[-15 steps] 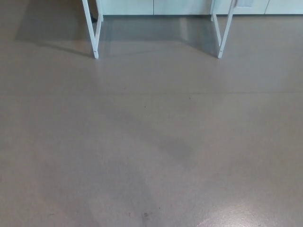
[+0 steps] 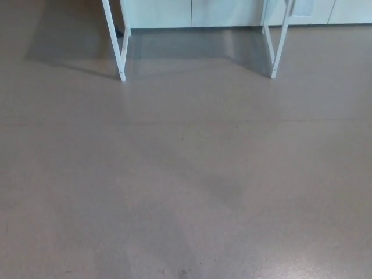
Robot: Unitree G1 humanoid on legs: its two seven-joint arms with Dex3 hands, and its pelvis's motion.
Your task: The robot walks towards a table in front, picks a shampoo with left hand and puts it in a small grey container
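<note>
Only the white legs of the table show, at the top of the head view: the left legs (image 2: 119,43) and the right legs (image 2: 278,43). The tabletop lies above the picture's edge. No shampoo and no grey container appear in this view. Neither of my hands is in the picture.
Grey-brown floor (image 2: 186,174) fills nearly the whole view. A pale wall or cabinet base (image 2: 192,13) runs behind the table legs. The table's shadow falls on the floor at the upper left.
The whole picture has shifted down and slightly right, so the table legs sit lower in the view; the camera has moved, not the table.
</note>
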